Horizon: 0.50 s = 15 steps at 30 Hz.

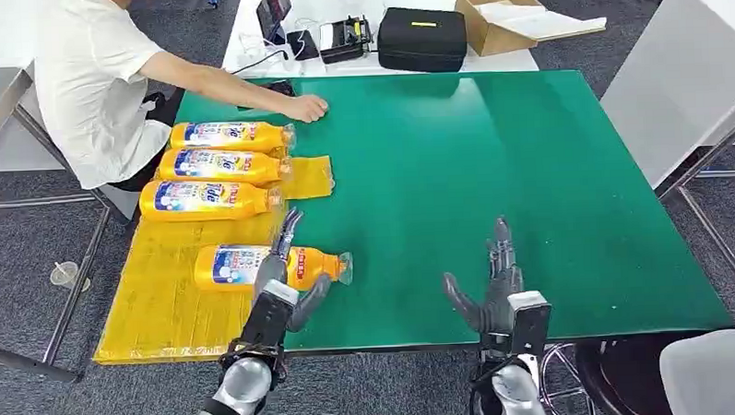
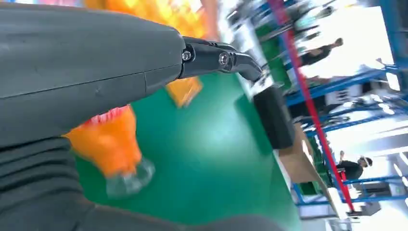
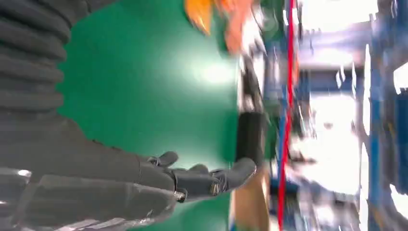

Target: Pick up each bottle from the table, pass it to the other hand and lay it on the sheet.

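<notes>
Raised well above the near bottle [image 1: 272,265], the left hand [image 1: 283,266] has its fingers up clear of the orange body and its thumb out toward the neck side, at about 7 o'clock over the green table [image 1: 492,166]. Those fingers are not touching the bottle; the left wrist view gives a blurred orange shoulder and clear cap [image 2: 129,179] just past the thumb. This bottle lies on its side, label end on the yellow sheet [image 1: 164,298] and cap end out on the bare green, so it straddles the sheet's edge.

At about 5 o'clock, well apart from any bottle, the right hand [image 1: 497,277] stands with fingers spread and nothing in it; the right wrist view shows the same splayed fingers [image 3: 211,178] above green.

Farther off, at 10 to 11 o'clock, 3 more bottles [image 1: 216,165] lie side by side on the sheet, caps pointing toward the table's middle. Beyond them a person's hand [image 1: 305,107] rests on the table, and a black case [image 1: 422,38] and a cardboard box [image 1: 491,19] sit on the white surface behind.

My worry is the round body: if the left hand knocks it, the bottle could roll off the sheet or toward the table's near edge. A sweeping arm could also nudge the nearest of the 3 laid bottles. The person's hand is near that row, so a reach there risks contact.
</notes>
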Tool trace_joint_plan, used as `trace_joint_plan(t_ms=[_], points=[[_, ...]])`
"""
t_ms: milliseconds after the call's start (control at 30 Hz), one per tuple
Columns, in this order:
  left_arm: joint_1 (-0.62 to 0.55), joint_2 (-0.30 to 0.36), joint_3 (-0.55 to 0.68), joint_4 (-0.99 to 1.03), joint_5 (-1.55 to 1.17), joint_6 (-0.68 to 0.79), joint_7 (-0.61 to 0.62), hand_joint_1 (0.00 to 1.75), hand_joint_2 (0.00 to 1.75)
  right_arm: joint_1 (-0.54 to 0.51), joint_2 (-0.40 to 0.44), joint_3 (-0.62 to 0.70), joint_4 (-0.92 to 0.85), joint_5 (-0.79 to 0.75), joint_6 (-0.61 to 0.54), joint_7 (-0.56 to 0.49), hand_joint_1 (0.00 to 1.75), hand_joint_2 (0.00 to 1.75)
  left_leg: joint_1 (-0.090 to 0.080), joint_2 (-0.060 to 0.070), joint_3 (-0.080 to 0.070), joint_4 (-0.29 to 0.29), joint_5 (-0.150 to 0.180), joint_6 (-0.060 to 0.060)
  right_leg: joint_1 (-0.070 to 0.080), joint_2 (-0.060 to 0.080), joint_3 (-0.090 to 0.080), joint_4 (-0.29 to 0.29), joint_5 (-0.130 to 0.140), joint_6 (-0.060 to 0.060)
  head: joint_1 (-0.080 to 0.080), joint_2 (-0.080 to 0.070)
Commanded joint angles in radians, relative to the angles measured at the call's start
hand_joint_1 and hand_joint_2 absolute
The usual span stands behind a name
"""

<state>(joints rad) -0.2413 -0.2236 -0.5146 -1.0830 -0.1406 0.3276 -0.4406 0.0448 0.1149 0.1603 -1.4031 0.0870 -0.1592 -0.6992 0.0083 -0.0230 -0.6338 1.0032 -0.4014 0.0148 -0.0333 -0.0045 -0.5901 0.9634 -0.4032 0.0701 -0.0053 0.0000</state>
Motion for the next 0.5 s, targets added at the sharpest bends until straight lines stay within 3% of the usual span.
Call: trace_joint_plan(t_ms=[33,67,100,200,500], points=[[0.011,-0.026,-0.018,0.044,0.147,0.061,0.002,0.00,1.75,-0.008,0.030,0.123,0.105,0.116,-0.222,0.014,0.00,0.00,0.002,0.006,0.007,0.000,-0.004,-0.001,0.003,0.004,0.007,-0.002,-0.001,-0.005,0.000,0.000],[0.019,-0.020,-0.032,0.027,0.161,0.082,-0.003,0.00,1.75,-0.004,0.022,0.139,0.099,0.106,-0.233,0.033,0.00,0.00,0.001,0.005,0.004,-0.001,-0.002,-0.001,0.001,0.004,0.003,-0.001,-0.001,-0.003,0.000,0.000],[0.019,-0.020,-0.032,0.027,0.161,0.082,-0.003,0.00,1.75,-0.004,0.022,0.139,0.099,0.106,-0.233,0.033,0.00,1.75,0.002,0.007,0.007,0.000,-0.004,-0.001,0.003,0.005,0.006,-0.001,-0.002,-0.005,0.000,0.000],[0.047,0.000,-0.058,-0.023,0.197,0.108,-0.010,0.00,1.75,0.025,0.008,0.167,0.042,0.062,-0.252,0.084,0.00,1.75,0.002,0.004,0.005,0.000,-0.003,-0.001,0.002,0.002,0.005,-0.001,-0.002,-0.004,0.000,0.000],[0.046,0.004,-0.066,-0.026,0.206,0.117,-0.012,0.00,1.75,0.031,-0.015,0.179,0.026,0.067,-0.256,0.089,0.00,1.75,0.001,0.005,0.005,0.000,-0.003,-0.001,0.002,0.003,0.005,0.000,-0.002,-0.005,0.000,0.000]])
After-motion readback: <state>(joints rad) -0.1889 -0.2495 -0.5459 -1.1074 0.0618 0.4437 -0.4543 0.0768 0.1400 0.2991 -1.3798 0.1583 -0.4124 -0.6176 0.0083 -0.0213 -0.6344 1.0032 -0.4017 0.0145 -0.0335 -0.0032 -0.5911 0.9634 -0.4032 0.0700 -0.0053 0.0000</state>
